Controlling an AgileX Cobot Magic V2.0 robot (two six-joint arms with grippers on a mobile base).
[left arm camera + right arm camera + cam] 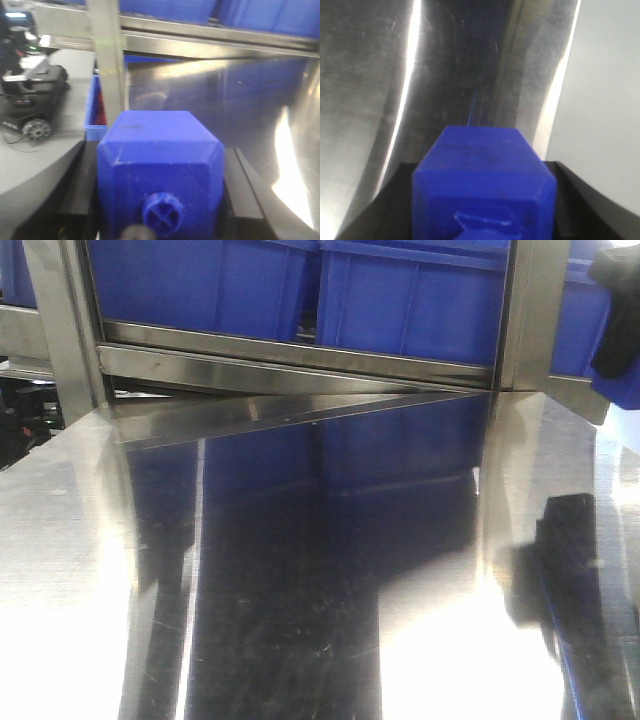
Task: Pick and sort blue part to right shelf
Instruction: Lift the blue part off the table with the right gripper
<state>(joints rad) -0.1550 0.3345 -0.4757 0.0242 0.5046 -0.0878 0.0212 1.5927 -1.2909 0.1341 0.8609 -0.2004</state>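
The left tool (160,192) is closed on the blue part (160,150), a matte plastic block with sloped shoulders and a small round knob marked with a cross. The part is held in the air well short of the right shelf (107,60), a steel frame that carries deep blue bins (410,300). The right tool (482,205) clamps a similar blue block (482,165) over the shiny bench (460,60).
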